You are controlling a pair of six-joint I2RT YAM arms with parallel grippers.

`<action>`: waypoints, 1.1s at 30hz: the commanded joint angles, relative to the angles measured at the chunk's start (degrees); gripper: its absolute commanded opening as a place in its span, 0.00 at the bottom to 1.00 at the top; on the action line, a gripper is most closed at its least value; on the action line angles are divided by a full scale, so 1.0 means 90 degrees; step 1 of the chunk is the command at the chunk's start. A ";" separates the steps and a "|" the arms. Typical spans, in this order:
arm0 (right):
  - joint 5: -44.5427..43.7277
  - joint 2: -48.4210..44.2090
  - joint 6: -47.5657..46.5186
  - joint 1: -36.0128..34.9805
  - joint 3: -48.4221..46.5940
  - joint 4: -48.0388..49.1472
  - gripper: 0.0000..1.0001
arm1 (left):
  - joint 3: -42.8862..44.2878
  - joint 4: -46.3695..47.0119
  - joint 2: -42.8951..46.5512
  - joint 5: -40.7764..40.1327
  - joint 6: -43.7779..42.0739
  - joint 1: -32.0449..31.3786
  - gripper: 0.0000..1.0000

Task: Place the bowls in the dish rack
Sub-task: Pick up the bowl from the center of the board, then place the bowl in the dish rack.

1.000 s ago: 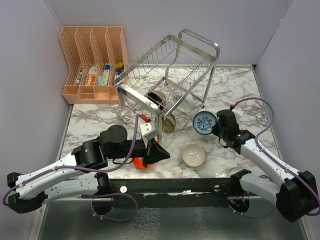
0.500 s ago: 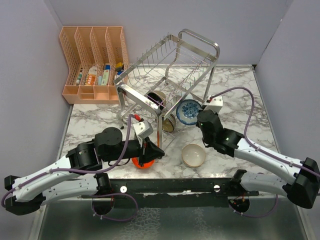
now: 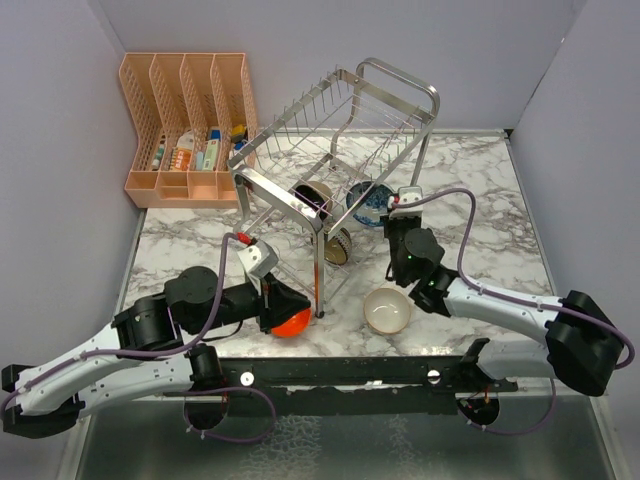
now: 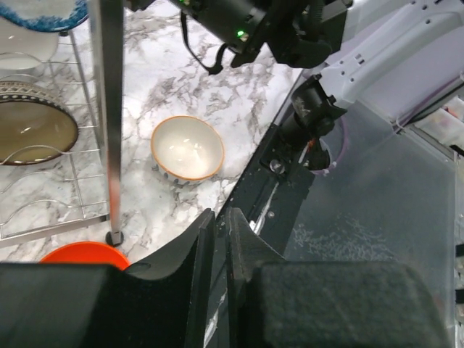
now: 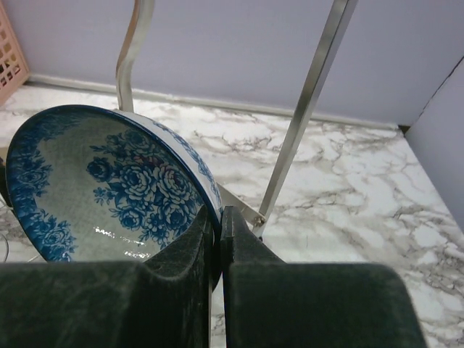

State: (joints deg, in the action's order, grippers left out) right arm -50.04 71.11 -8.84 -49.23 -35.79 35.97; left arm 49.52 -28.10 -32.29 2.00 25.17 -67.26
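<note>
White shells and black round joints make up the left arm [image 3: 110, 355] and right arm [image 3: 510, 305], each trailed by a looping purple cable [image 3: 468, 230]. Matte black fingers [image 5: 174, 283] tip both wrists; a green light [image 4: 239, 34] glows on the right arm's dark housing.

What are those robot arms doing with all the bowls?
They are loading bowls into the steel dish rack. The right gripper pinches the rim of the blue-patterned bowl, holding it above the rack's lower tier. The left gripper is raised above the red-orange bowl, not gripping it. The beige-pink bowl waits on the table.
</note>
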 commanded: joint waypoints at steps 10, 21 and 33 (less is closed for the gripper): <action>-0.0098 0.1366 -0.2633 -0.0949 0.0216 0.3712 0.01 | -0.0383 -0.0498 0.0670 -0.1619 0.0338 -0.0026 0.42; -0.0603 0.3585 -0.4973 -0.1140 0.0135 0.7346 0.01 | -0.0501 -0.0618 0.0898 -0.1687 0.0380 -0.0026 0.48; -0.0397 0.4052 -0.5730 -0.1148 -0.0015 0.7344 0.01 | -0.0490 -0.0627 0.0991 -0.1677 0.0270 -0.0026 0.48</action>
State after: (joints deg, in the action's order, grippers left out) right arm -54.57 105.10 -55.68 -58.85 -36.40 84.29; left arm 45.50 -33.17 -24.27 -11.97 28.34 -67.26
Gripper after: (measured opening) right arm 0.041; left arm 0.480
